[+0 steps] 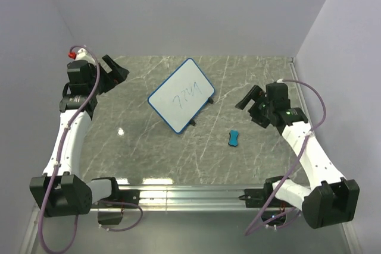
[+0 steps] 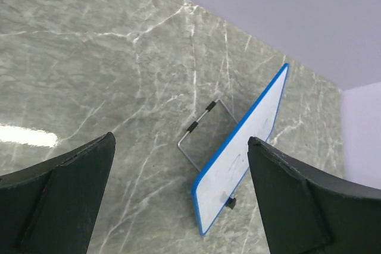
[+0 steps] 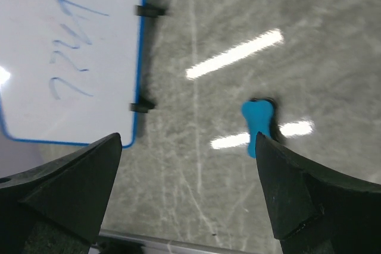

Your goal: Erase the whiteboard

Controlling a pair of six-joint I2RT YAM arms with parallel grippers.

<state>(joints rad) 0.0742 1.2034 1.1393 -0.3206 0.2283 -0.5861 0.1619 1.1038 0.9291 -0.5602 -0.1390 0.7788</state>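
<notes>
The whiteboard [image 1: 181, 95], white with a thin blue frame and dark scribbles, stands propped on a wire stand mid-table. It shows at a steep slant in the left wrist view [image 2: 243, 149] and face-on in the right wrist view [image 3: 68, 52]. A small blue eraser [image 1: 234, 138] lies on the table to its right, and shows in the right wrist view [image 3: 257, 125]. My left gripper [image 1: 114, 69] is open and empty, held high at the far left, apart from the board. My right gripper [image 1: 250, 100] is open and empty, above the table behind the eraser.
The marble-patterned table [image 1: 149, 153] is walled at the back and both sides. A metal rail [image 1: 178, 196] runs along the near edge between the arm bases. The board's wire stand [image 2: 199, 132] juts out behind it.
</notes>
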